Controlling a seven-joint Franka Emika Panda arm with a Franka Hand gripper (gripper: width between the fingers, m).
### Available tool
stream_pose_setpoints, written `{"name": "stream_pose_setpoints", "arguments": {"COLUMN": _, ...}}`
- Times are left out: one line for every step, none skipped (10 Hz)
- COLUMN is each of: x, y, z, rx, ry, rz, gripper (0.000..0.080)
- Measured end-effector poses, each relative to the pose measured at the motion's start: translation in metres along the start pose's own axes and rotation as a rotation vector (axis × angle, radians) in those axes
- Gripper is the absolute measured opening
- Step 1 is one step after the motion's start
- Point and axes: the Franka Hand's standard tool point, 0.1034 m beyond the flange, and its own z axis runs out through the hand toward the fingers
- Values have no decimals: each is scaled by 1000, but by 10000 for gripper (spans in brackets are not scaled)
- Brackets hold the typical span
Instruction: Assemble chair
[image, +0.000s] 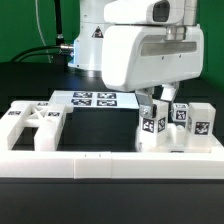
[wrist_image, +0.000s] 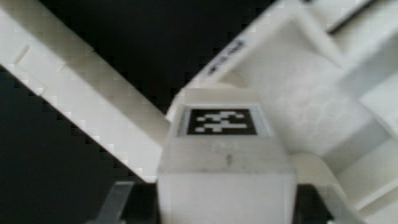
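Toward the exterior view's right, my gripper (image: 153, 104) hangs over a cluster of white chair blocks with tags. Its fingers reach down on either side of the nearest block (image: 152, 127). In the wrist view that tagged block (wrist_image: 222, 150) fills the space between my gripper's (wrist_image: 221, 206) two fingers. A thin dark strip shows beside one finger (wrist_image: 121, 200), and the blur hides whether the pads touch the block. Two more tagged blocks (image: 181, 115) (image: 200, 121) stand just beyond it. A flat slotted chair panel (image: 34, 123) lies at the exterior view's left.
The marker board (image: 92, 98) lies flat at the back centre. A long white border rail (image: 110, 160) runs along the front of the work area. In the wrist view, white bars (wrist_image: 89, 90) (wrist_image: 329, 60) cross diagonally behind the block.
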Motion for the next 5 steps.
{"name": "stream_pose_setpoints", "arguments": {"x": 0, "y": 0, "z": 0, "rx": -2, "ry": 2, "rz": 0, "gripper": 289}}
{"name": "stream_pose_setpoints", "arguments": {"x": 1, "y": 1, "z": 0, "rx": -7, "ry": 7, "rz": 18, "gripper": 289}}
{"name": "stream_pose_setpoints", "arguments": {"x": 1, "y": 1, "z": 0, "rx": -7, "ry": 7, "rz": 26, "gripper": 289}}
{"name": "stream_pose_setpoints", "arguments": {"x": 0, "y": 1, "z": 0, "rx": -8, "ry": 7, "rz": 65, "gripper": 289}}
{"name": "stream_pose_setpoints", "arguments": {"x": 0, "y": 1, "z": 0, "rx": -7, "ry": 8, "rz": 156, "gripper": 289}}
